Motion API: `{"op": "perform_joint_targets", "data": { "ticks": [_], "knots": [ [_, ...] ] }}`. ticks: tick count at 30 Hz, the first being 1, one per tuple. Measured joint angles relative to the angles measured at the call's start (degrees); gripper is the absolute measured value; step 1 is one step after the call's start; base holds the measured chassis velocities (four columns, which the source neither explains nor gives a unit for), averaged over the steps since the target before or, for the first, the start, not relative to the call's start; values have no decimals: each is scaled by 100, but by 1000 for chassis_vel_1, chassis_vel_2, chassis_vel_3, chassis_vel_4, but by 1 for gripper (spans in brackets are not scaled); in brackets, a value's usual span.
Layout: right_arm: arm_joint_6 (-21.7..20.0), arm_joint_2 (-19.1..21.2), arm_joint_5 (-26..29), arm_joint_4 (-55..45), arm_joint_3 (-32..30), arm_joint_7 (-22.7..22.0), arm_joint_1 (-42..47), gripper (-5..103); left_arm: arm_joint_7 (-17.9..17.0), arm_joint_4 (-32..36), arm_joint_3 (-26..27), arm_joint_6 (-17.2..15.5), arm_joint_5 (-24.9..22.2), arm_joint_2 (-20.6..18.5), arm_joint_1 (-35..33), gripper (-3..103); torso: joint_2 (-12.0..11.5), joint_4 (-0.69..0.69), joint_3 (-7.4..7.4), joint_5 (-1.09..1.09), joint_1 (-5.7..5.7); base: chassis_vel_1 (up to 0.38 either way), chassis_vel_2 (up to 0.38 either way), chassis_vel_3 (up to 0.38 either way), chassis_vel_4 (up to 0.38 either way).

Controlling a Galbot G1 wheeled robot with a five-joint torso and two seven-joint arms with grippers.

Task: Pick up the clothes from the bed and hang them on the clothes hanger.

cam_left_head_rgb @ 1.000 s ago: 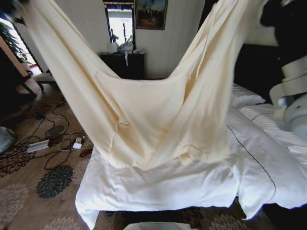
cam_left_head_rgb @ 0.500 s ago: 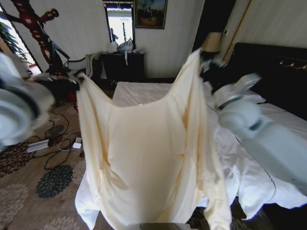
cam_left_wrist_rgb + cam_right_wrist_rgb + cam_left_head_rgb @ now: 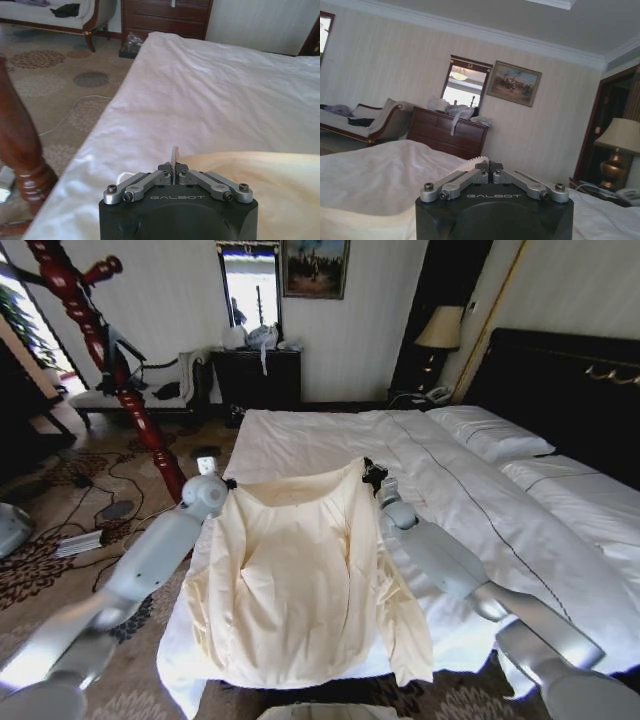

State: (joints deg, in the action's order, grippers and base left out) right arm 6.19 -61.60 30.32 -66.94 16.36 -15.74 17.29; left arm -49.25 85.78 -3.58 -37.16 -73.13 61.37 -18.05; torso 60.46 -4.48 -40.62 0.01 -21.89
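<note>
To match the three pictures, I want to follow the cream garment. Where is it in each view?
Head view: the clothes drape over the near end of the bed, held between the left hand and the right hand.
Left wrist view: the clothes run from the left hand's pinch.
Right wrist view: the clothes are a cream strip beside the right hand.
Shared landmark: the dark dresser.

The cream-yellow clothes (image 3: 300,590) drape from both hands over the near end of the bed (image 3: 480,500) with its white duvet; the dark-red clothes hanger (image 3: 110,370) stands beside it on the left.
</note>
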Motion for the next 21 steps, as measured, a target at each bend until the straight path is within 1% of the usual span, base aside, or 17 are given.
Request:
{"op": "perform_joint_targets", "data": {
  "ticks": [1, 2, 3, 4, 6, 8, 9, 11, 13, 14, 15, 16, 17, 18, 19, 20, 21],
  "knots": [
    [-1, -53, 56, -20, 53, 0, -2, 0, -12, -25, 0, 16, 44, 112, -1, 2, 0, 0, 0, -1, 1, 0, 0, 0, 0],
    [-1, -53, 56, -20, 53, 0, -2, 0, -12, -25, 0, 16, 44, 112, -1, 2, 0, 0, 0, -1, 1, 0, 0, 0, 0],
    [-4, -191, 258, -117, 180, 16, 5, 0, -51, -99, 5, 61, 116, 368, -1, 2, 1, 4, 0, 1, 1, 0, 0, 0, 0],
    [-11, -302, 463, -203, 253, 18, 28, 0, -96, -170, 16, 86, 143, 541, -1, 2, 2, 5, 1, -2, 2, 0, 0, 0, 0],
    [-114, -518, 885, -345, 363, -47, 97, 0, -141, -356, 26, 117, 214, 870, -4, 2, 1, 5, 1, 0, 2, 0, 0, 0, 0],
    [-152, -558, 963, -362, 384, -76, 114, 0, -141, -400, 27, 123, 241, 925, -7, 2, 2, 4, 1, 1, 2, 0, 0, 0, 0],
    [-294, -687, 1189, -391, 462, -180, 189, 0, -122, -600, 31, 142, 391, 1120, -40, 2, 2, 3, 1, 0, 2, 0, 0, 0, 0],
    [-404, -827, 1241, -314, 522, -224, 294, 0, -35, -844, 41, 170, 620, 1304, -111, 2, 2, 2, 0, 0, 2, 0, 0, 0, 0],
    [-421, -852, 1237, -288, 530, -227, 315, 0, -10, -898, 41, 176, 676, 1343, -130, 2, 2, 2, 0, 0, 1, 0, 0, 0, 0],
    [-493, -915, 1216, -220, 552, -232, 378, 0, 54, -1048, 42, 193, 835, 1455, -195, 2, 2, 2, 1, -2, 1, 0, 0, 0, 0],
    [-633, -975, 1210, -160, 582, -236, 446, 0, 50, -1162, 31, 197, 938, 1563, -278, -2, 2, 2, 0, -1, 1, 0, 0, 0, 0],
    [-761, -1002, 1205, -142, 593, -256, 481, -2, 25, -1193, 27, 190, 948, 1609, -320, -2, 1, 2, 0, -1, 1, 0, 0, 0, 0],
    [-825, -1011, 1202, -139, 597, -281, 494, -2, 3, -1205, 26, 177, 947, 1628, -340, 2, 2, 2, 0, -1, 1, 0, 0, 0, 0],
    [-825, -1011, 1202, -139, 597, -281, 494, -2, 3, -1205, 26, 177, 947, 1628, -340, 2, 2, 2, 0, -1, 1, 0, 0, 0, 0],
    [-1087, -1017, 1233, -141, 636, -422, 530, 0, -79, -1216, 26, 109, 920, 1644, -381, 7, 2, 1, 1, -1, 1, 0, 0, 0, 0],
    [-1444, -971, 1432, -248, 674, -576, 576, 5, -245, -1159, 16, -42, 776, 1593, -416, 13, 2, 0, 0, -1, 1, 0, 0, 0, 0],
    [-1753, -864, 1679, -451, 683, -683, 624, 10, -489, -1008, 2, -201, 461, 1489, -441, 18, 1, 3, 0, -1, 1, 0, 0, 0, 0]
  ]
}}
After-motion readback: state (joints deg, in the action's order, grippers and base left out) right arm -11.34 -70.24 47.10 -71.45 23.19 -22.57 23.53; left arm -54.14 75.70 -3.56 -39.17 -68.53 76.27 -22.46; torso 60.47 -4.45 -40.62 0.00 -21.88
